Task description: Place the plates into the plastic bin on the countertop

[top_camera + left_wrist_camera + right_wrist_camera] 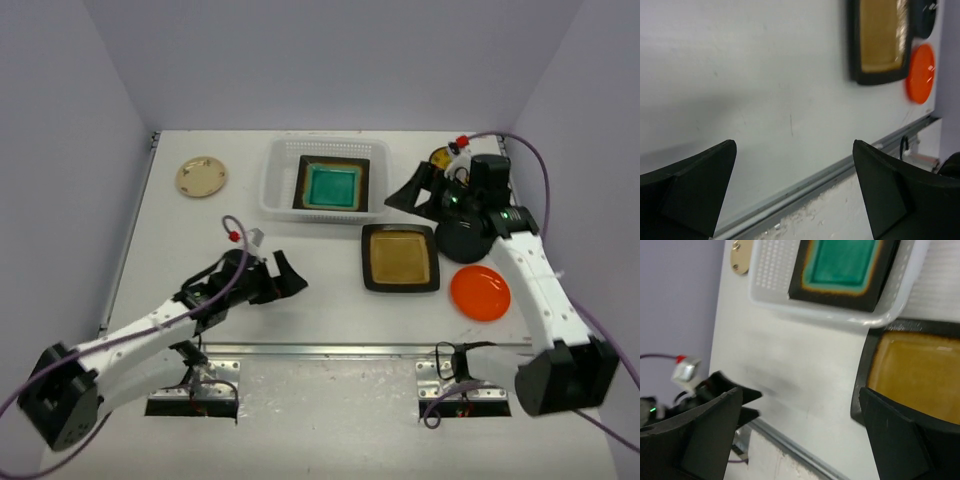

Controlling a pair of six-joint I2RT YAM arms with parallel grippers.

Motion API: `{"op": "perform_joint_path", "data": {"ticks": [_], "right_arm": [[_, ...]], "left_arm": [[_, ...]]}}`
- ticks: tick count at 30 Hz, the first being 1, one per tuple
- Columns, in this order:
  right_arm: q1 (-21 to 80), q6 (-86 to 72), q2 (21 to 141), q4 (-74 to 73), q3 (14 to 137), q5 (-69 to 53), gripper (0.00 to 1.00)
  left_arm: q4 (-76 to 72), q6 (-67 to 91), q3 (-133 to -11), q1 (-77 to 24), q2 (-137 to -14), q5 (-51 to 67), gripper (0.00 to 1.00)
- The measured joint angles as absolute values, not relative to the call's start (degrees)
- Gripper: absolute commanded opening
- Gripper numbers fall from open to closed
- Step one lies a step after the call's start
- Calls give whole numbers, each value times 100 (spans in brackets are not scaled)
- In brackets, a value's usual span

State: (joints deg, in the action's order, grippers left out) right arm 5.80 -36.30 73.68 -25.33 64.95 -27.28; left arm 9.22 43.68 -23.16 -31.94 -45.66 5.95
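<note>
Before the plastic bin [272, 185], the amber-centred plate [400, 257] waits

It lies flat on the surface [200, 260], square to the bin, which holds the teal-centred plate [331, 186]. The right hand [402, 195], spread and empty, hovers beyond its far right corner, nearer than the left hand [288, 277], likewise spread empty. Open surface lies to its left.

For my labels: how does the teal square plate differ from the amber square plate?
The teal plate lies inside the plastic bin; the amber plate lies on the countertop outside it. The teal plate has a green-blue centre, the amber plate a golden one. Both are square with dark rims.
</note>
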Motion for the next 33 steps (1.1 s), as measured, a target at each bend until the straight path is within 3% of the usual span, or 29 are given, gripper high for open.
{"op": "perform_joint_path", "data": {"ticks": [5,11,15,27,33], "right_arm": [[580,-3728,5266,-2507,4879,-3027,99],[580,-4080,4087,-2571,3891,-3341,99],[580,-4119,3817,-2607,3844,-3439,99],[580,-3957,3798,-2667,3850,-3767,99],[578,-3940,3937,-2596,3848,-4128,99]], "left_arm": [[-370,5073,-2546,-4724,-6818,126,100],[-1866,5406,-3742,-4870,-9381,-108,100],[-2310,5423,-4506,-4845,-10226,-224,97],[-3279,5434,-5177,-4373,-11367,422,46],[-3937,5370,-5210,-4217,-11821,985,36]]}}
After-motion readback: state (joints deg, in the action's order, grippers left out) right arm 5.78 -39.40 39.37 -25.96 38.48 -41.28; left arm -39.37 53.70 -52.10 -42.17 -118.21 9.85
